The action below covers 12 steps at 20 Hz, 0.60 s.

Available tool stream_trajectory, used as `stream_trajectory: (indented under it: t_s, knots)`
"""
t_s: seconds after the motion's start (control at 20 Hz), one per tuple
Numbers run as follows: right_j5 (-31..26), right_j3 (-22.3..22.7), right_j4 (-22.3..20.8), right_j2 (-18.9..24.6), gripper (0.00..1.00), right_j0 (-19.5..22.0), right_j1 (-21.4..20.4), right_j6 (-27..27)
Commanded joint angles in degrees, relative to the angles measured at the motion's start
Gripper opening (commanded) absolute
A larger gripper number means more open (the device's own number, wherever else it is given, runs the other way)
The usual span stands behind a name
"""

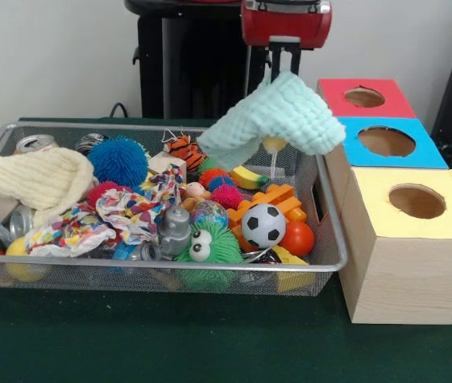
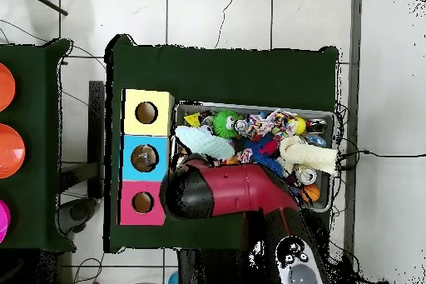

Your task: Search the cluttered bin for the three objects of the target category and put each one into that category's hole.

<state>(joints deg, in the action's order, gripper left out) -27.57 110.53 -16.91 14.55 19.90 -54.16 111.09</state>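
At the front of the wire bin (image 1: 322, 259) we see the soccer ball (image 1: 263, 224) and green googly-eyed puff (image 1: 208, 252); farther back, toward twelve o'clock, the mint knitted cloth (image 1: 278, 116) hangs above the bin's far right corner, pinched by the gripper (image 1: 284, 70) at its top. We judge it light, soft and floppy, so hold a bunched fold. The blue box's hole (image 1: 386, 141) lies at the cloth's three o'clock.
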Motion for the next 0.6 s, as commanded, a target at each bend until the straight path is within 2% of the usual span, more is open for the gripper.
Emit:
stream_trajectory:
  t_s: [0.05, 0.6]
  knots:
    - [-4.9, 0.3, 3.1, -3.8, 0.0, -1.1, 0.9, 10.1]
    - [0.3, 2.7, 2.6, -3.1, 0.0, 2.3, 2.4, 5.0]
